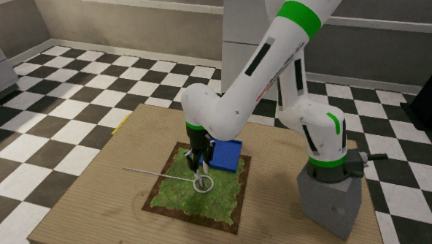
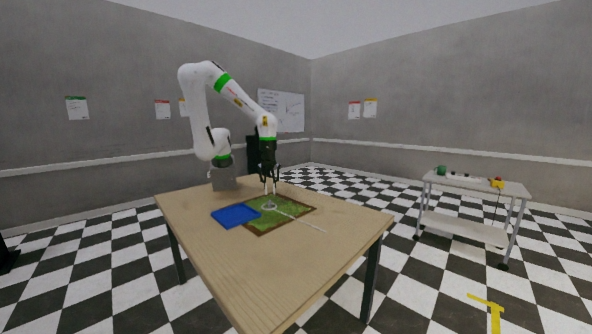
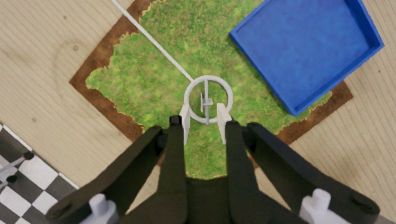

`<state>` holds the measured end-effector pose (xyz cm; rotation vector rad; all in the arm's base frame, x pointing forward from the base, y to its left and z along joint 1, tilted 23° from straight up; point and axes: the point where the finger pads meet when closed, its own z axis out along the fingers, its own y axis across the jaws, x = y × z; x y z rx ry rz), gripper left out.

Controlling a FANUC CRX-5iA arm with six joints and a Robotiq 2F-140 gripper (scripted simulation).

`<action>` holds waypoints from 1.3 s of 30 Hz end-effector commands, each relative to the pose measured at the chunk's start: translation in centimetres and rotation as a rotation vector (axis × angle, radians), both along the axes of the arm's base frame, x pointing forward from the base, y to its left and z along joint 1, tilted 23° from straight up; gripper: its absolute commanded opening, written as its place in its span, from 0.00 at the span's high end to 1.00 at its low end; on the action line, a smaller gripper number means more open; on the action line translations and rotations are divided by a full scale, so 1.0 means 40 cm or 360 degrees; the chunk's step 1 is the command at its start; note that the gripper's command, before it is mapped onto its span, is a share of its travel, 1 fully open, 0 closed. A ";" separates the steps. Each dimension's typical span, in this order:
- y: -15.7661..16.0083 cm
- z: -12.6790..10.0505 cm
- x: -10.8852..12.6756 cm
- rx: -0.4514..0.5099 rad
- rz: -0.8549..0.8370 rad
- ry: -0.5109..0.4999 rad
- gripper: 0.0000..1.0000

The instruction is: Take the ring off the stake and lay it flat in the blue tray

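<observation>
A pale grey ring [image 1: 212, 183] [image 2: 269, 209] [image 3: 230, 92] lies around a small grey stake [image 2: 270, 203] [image 3: 206, 100] on the grass mat. The stake shows a long bar and a small crosspiece inside the ring in the wrist view. A thin pale line [image 1: 158, 174] [image 2: 301, 220] [image 3: 155, 43] meets the ring's edge. The blue tray [image 1: 235, 169] [image 2: 216, 218] [image 3: 261, 74] stands beside them, partly over the mat. My gripper [image 1: 203, 175] [image 2: 270, 193] [image 3: 203, 113] points down above the ring. Its fingers are partly open with nothing between them.
The grass mat [image 1: 175, 195] [image 2: 294, 204] [image 3: 160, 55] has a brown border and lies on the wooden table [image 1: 98, 197] [image 2: 300, 260]. The tray has raised walls. The pale line runs past the mat's edge, away from the tray. The arm's base stands at one side of the table.
</observation>
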<state>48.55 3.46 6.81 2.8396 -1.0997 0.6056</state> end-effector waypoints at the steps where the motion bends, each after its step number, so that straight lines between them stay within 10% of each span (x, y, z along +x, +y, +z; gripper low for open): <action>1: 0.001 0.002 0.001 0.0000 0.0001 -0.0002 0.90; 29: 0.001 0.002 0.001 0.0003 -0.0006 -0.0003 0.90; 39: 0.023 0.007 0.023 0.0195 -0.0525 -0.0098 0.90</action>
